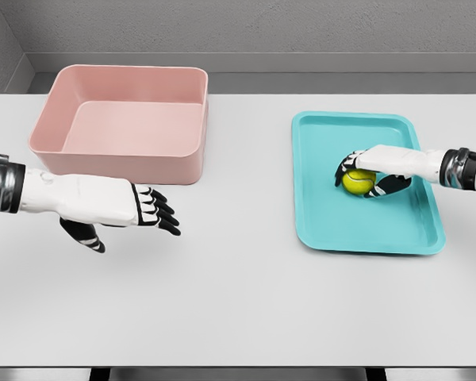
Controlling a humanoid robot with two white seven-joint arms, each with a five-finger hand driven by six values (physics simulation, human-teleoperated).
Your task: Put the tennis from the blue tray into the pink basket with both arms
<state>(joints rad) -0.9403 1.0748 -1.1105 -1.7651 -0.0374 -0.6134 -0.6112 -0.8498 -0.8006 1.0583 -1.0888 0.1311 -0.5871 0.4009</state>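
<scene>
Over the blue tray (365, 230), right hand (363, 169) curls around the tennis ball (357, 182); firm wrap before lifting toward waiting left hand (147, 208), fingers relaxed, near pink basket (119, 163).

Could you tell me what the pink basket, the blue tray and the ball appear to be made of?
Pink basket: looks like matte moulded plastic, with smooth walls and rounded corners. Blue tray: likely similar plastic, thin, raised rim. Tennis ball: yellow-green, probably felt, though the render shows no fuzz.
</scene>
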